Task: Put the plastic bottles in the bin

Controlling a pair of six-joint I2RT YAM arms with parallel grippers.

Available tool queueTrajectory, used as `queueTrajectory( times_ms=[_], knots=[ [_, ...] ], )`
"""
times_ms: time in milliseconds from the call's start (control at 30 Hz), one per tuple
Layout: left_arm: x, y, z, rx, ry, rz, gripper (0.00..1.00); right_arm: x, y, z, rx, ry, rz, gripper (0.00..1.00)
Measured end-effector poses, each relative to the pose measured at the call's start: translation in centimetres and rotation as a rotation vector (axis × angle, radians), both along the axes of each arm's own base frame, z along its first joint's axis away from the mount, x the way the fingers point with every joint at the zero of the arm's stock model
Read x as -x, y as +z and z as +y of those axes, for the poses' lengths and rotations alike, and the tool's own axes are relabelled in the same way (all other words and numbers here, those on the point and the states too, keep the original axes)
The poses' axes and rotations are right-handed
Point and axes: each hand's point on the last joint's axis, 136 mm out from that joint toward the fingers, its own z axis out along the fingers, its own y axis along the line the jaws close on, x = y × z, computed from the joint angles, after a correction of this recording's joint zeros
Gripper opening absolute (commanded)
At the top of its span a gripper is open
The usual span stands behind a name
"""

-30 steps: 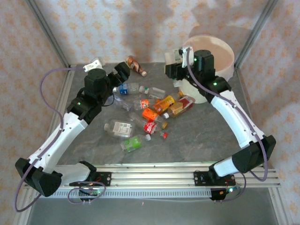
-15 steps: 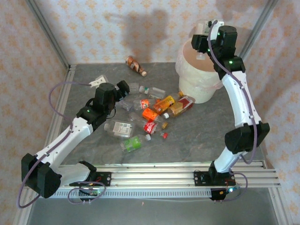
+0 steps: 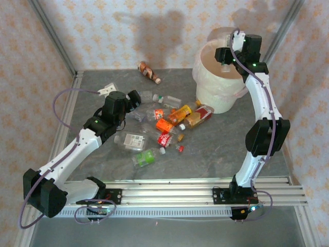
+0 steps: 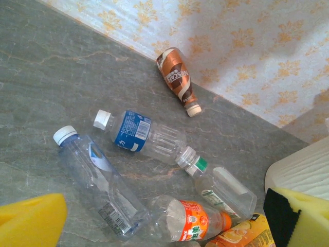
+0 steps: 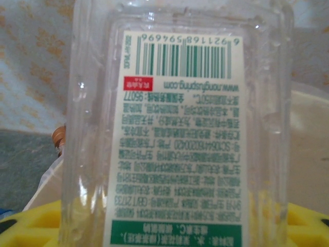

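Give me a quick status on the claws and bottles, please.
Left claw open, above bottles on table. Right claw holds clear bottle over bin. Only that claw and its bottle partly block bin's mouth.

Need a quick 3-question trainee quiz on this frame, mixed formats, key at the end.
1. True or false: the right gripper holds a clear bottle over the bin.
2. The left gripper is: A) shut on a bottle; B) open, over the loose bottles on the table; C) inside the bin.
3. Fill in: the brown bottle lying apart near the back wall has a ___ cap.

Key: 1 true; 2 B; 3 white.
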Motion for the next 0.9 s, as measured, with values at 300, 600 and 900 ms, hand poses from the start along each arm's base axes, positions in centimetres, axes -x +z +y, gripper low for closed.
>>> queueTrajectory(
  times_ms=[300, 600, 900],
  knots=[
    [-0.1, -1.3, -0.4, -0.013, -0.017, 0.044, 1.00, 0.3, -3.4, -0.1, -0.009, -0.010, 0.081, 0.66],
    [-0.5, -2.1, -0.6, -0.026, -0.020, 0.079, 1.00, 0.2, -4.6, -0.6, -0.023, -0.055, 0.128, 0.69],
    [-0.3, -2.5, -0.3, -0.005, 0.010, 0.092, 1.00, 0.5, -4.2, -0.6, -0.046, -0.066, 0.139, 0.71]
  ],
)
